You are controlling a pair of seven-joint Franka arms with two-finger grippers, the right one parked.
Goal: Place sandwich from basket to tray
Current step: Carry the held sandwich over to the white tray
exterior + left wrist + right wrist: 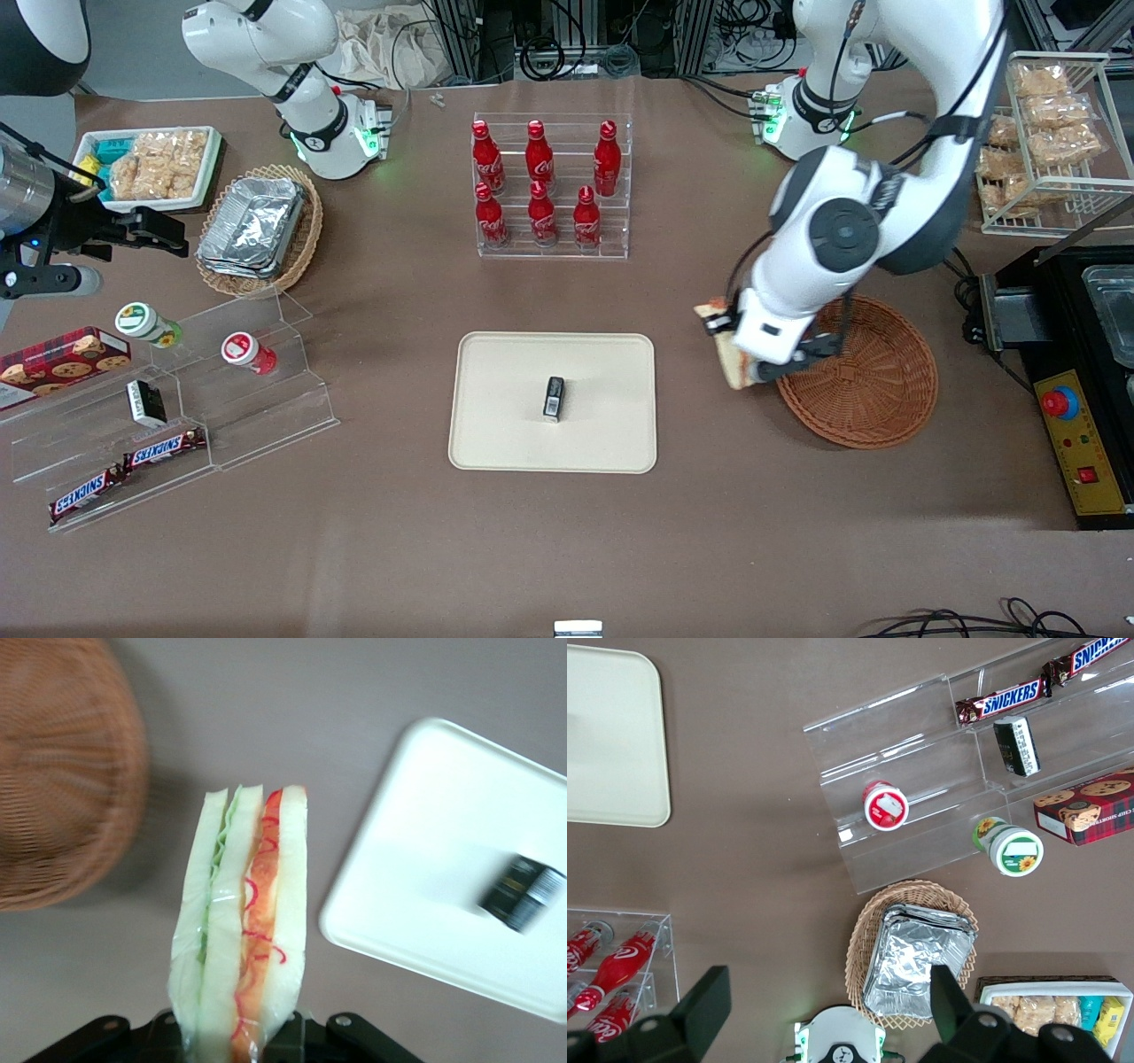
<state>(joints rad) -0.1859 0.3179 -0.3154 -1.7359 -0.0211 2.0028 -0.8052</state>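
My left gripper (749,350) is shut on the sandwich (728,347), a pale bread wedge with red and green filling (244,930), and holds it in the air between the basket and the tray. The round reddish-brown wicker basket (873,377) sits beside the gripper, toward the working arm's end; nothing shows in the part of it that the arm leaves in view (53,771). The cream rectangular tray (514,434) lies in the middle of the table, and its corner (416,904) shows close to the sandwich. A small black packet (554,398) lies on the tray.
A clear rack of red cola bottles (549,186) stands farther from the front camera than the tray. A tan wicker basket with foil containers (257,226) and clear steps with snacks (168,416) lie toward the parked arm's end. A wire snack rack (1050,142) and a control box (1076,443) sit at the working arm's end.
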